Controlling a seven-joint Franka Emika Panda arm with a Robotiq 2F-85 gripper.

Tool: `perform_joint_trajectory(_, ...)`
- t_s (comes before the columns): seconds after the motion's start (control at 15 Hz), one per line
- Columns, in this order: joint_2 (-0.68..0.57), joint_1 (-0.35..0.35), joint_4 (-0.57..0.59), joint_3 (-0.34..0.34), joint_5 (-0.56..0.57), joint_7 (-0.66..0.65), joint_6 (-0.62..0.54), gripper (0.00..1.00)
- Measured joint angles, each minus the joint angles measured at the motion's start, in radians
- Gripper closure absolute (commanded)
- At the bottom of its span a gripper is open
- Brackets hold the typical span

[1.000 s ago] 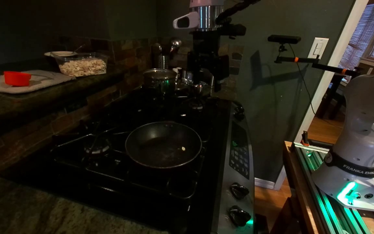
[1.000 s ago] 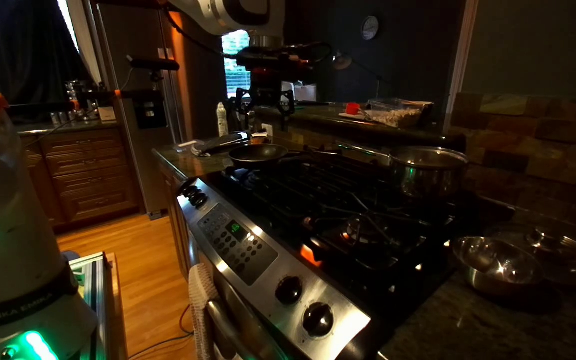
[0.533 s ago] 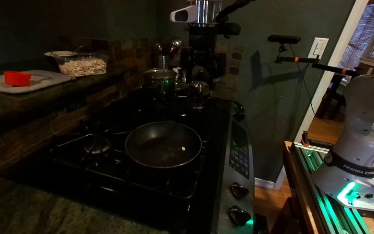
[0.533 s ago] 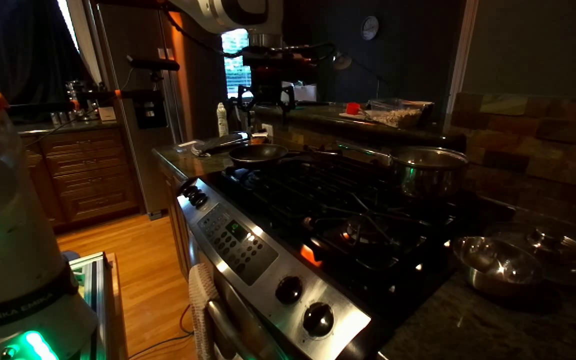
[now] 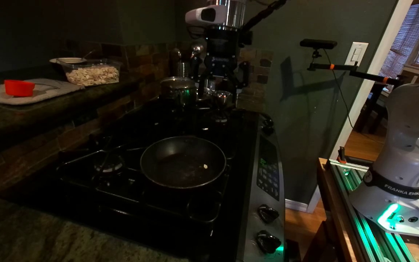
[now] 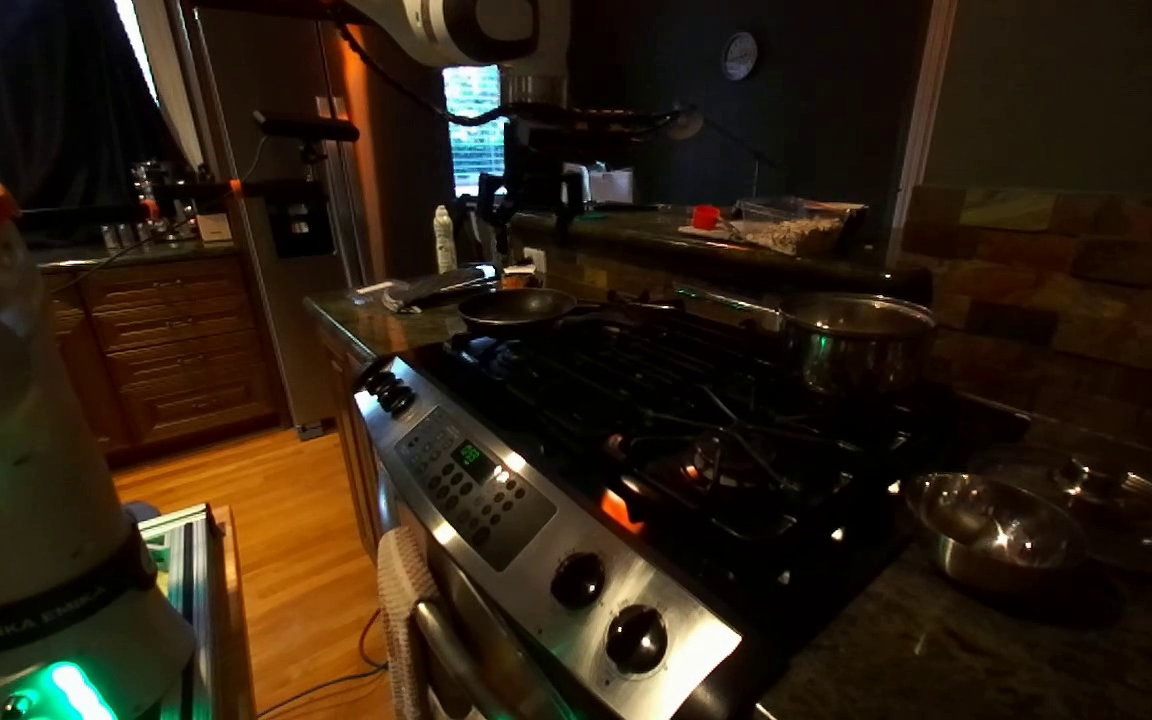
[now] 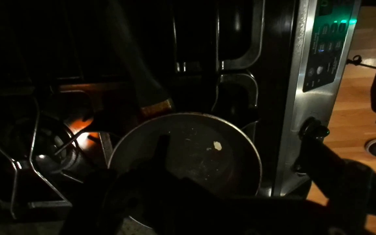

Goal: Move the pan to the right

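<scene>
Fingers (image 7: 325, 160) spread wide, gripping nothing, dark grey shallow pan (image 5: 180, 171), bright-rimmed, pale fleck (image 7: 217, 145) inside

Green wall (image 5: 300, 145), wood floor (image 6: 301, 540), bright window (image 6: 474, 155)

"What kind of place is this?"

"A dim kitchen, by its look a home's. A gas range (image 6: 536, 490) stands at the center, a dish towel (image 6: 402, 600) hanging from its oven handle (image 6: 456, 655)."

"What else shows it?"

"Wooden drawers (image 6: 181, 325), a stone-tile backsplash (image 6: 1086, 250), a steel saucepan (image 6: 856, 350) on the range, a wood floor (image 6: 276, 550), a round wall clock (image 6: 739, 56), and a window with blinds (image 6: 476, 130)."
</scene>
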State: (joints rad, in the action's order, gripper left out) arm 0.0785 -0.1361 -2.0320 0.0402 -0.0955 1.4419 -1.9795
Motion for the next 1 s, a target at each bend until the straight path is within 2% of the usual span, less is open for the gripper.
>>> perform_joint_trajectory(0.13,-0.014,0.007,-0.004,-0.003,-0.022,0.114,-0.008,0.00)
perform_joint_trajectory(0.27,-0.031,0.014,-0.009,-0.004,-0.033,0.162,-0.026,0.00)
perform_joint_trajectory(0.8,-0.043,0.019,-0.009,-0.002,-0.040,0.173,-0.036,0.00)
perform_joint_trajectory(1.0,-0.074,0.023,-0.009,-0.002,-0.050,0.173,-0.110,0.00)
